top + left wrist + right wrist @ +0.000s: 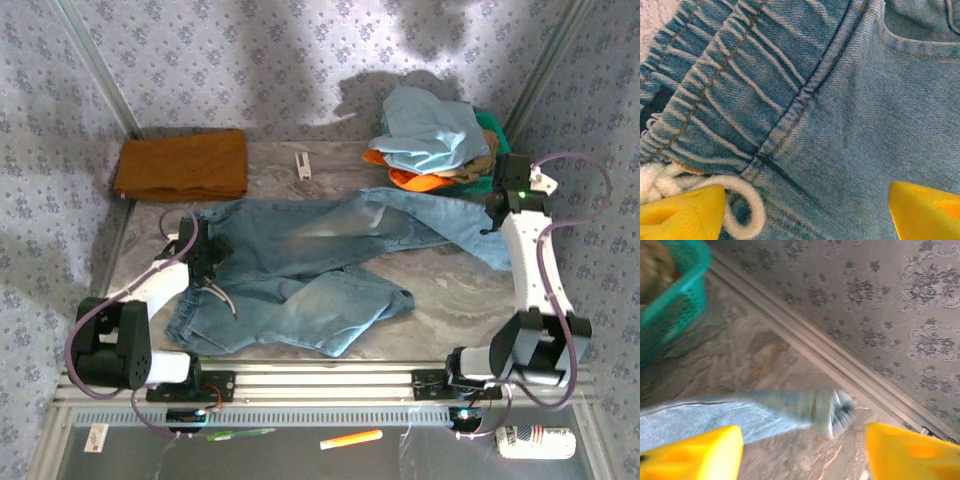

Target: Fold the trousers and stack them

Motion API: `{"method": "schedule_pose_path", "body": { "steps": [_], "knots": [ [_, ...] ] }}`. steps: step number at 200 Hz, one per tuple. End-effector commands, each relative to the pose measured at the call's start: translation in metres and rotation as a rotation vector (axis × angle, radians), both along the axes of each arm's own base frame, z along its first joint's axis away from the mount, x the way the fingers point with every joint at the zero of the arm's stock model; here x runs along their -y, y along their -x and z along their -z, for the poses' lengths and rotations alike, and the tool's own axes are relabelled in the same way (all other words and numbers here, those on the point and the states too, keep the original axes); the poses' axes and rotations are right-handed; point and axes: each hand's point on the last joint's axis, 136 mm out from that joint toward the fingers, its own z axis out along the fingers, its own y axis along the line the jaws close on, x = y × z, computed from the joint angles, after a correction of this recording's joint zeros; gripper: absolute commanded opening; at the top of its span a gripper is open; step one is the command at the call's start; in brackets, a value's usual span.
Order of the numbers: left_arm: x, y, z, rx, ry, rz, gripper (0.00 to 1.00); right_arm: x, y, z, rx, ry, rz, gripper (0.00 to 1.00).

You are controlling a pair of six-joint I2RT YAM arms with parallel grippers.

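Observation:
The trousers [300, 270] are faded light blue jeans, spread rumpled across the table with the waistband at the left and one long leg reaching right. My left gripper [205, 258] hovers open right over the gathered waistband [730, 90]; its yellow fingers [680, 212] stand wide apart, and the white drawstring [747, 200] loops by the left one. My right gripper [497, 215] is at the far end of that leg, open, with nothing between its fingers [910, 452]. The frayed cuff [835, 412] shows blurred just beyond them, over the table.
A mustard-brown folded cloth [182, 165] lies at the back left. At the back right a teal basket [675, 305] holds a heap of clothes topped by a pale blue garment [425, 125]. A small white object [303, 163] sits at the back. A wall rail [840, 360] runs close behind the cuff.

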Motion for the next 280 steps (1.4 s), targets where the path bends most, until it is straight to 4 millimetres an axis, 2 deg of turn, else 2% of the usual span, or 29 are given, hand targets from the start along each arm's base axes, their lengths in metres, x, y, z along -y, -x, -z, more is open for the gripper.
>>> {"method": "schedule_pose_path", "body": {
  "steps": [1,15,25,37,51,78,92,116,129,145,160,178,198,220,244,258,280],
  "knots": [
    [0.008,-0.003,-0.024,0.013,0.009,0.06,0.86,0.004,0.008,-0.003,-0.02,0.041,0.042,0.88],
    [0.013,-0.004,-0.037,0.032,0.004,0.09,0.88,-0.005,0.014,-0.003,-0.005,0.047,0.0,0.9],
    [0.017,-0.006,-0.045,0.045,0.001,0.108,0.88,-0.02,0.018,-0.005,0.018,0.049,-0.051,0.88],
    [0.026,-0.011,-0.053,0.064,0.001,0.133,0.89,-0.045,0.022,0.011,0.031,0.015,-0.141,0.88],
    [0.034,-0.02,-0.056,0.075,0.002,0.15,0.89,-0.078,0.022,0.037,0.061,-0.119,-0.235,0.85],
    [0.047,-0.04,-0.037,0.046,0.032,0.134,0.89,-0.141,0.007,0.094,0.064,-0.363,-0.41,0.8],
    [0.047,-0.048,-0.022,0.04,0.043,0.101,0.88,-0.161,-0.001,0.113,0.027,-0.398,-0.465,0.75],
    [0.034,-0.055,0.0,0.021,-0.005,0.037,0.88,-0.187,-0.021,0.127,-0.022,-0.396,-0.549,0.61],
    [0.027,-0.053,0.009,0.0,-0.014,0.0,0.87,-0.191,-0.031,0.129,-0.035,-0.381,-0.56,0.52],
    [0.013,-0.041,0.023,-0.041,-0.01,-0.064,0.86,-0.185,-0.039,0.129,-0.049,-0.357,-0.541,0.42],
    [-0.008,-0.026,0.032,-0.065,-0.011,-0.147,0.85,-0.173,-0.042,0.13,-0.053,-0.352,-0.501,0.41],
    [-0.036,-0.016,0.034,-0.068,-0.009,-0.229,0.85,-0.152,-0.037,0.132,-0.051,-0.352,-0.426,0.55],
    [-0.055,-0.017,0.031,-0.083,0.002,-0.265,0.85,-0.126,-0.027,0.132,-0.033,-0.379,-0.344,0.7],
    [-0.071,-0.025,0.026,-0.089,0.015,-0.293,0.84,-0.098,-0.015,0.13,0.011,-0.413,-0.258,0.75],
    [-0.092,-0.037,0.008,-0.061,-0.014,-0.316,0.84,-0.068,-0.004,0.13,0.049,-0.444,-0.165,0.8],
    [-0.093,-0.045,-0.007,-0.044,-0.019,-0.292,0.84,-0.056,-0.005,0.134,0.055,-0.469,-0.137,0.83],
    [-0.068,-0.056,-0.03,-0.009,0.002,-0.186,0.85,-0.043,-0.012,0.146,0.066,-0.528,-0.105,0.89]
  ]
}}
